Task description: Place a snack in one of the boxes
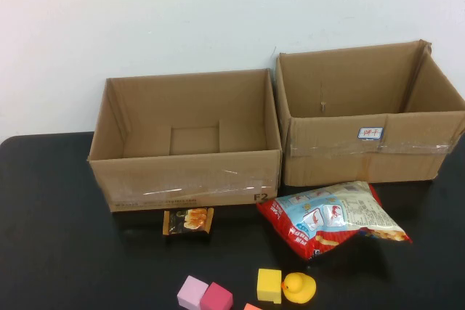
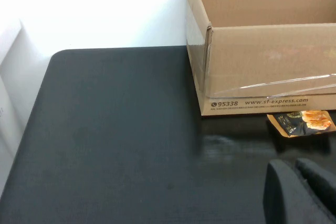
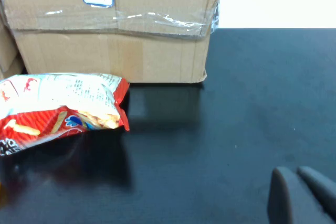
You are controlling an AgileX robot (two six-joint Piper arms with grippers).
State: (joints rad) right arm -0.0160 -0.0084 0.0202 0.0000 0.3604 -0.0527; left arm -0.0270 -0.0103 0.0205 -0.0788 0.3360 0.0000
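Nothing is picked up yet: my left hand [image 2: 302, 190] and my right hand [image 3: 302, 195] both hover high over the black desk [image 1: 65, 252], fingers pressed together and holding nothing. The snack bag [image 1: 336, 217] lies in front of the right box [image 1: 370, 152], a small dark packet [image 1: 188, 221] before the left box [image 1: 189, 179]. Both boxes look empty (their floors partly hidden). Next I'd open my right hand and reach for the bag

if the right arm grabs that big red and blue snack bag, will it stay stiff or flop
The snack bag looks puffed and crinkled, so it would probably sag or crumple where pinched. Its glossy film may slip. It seems light for its size. The right gripper and left gripper are both shut, high over the table.
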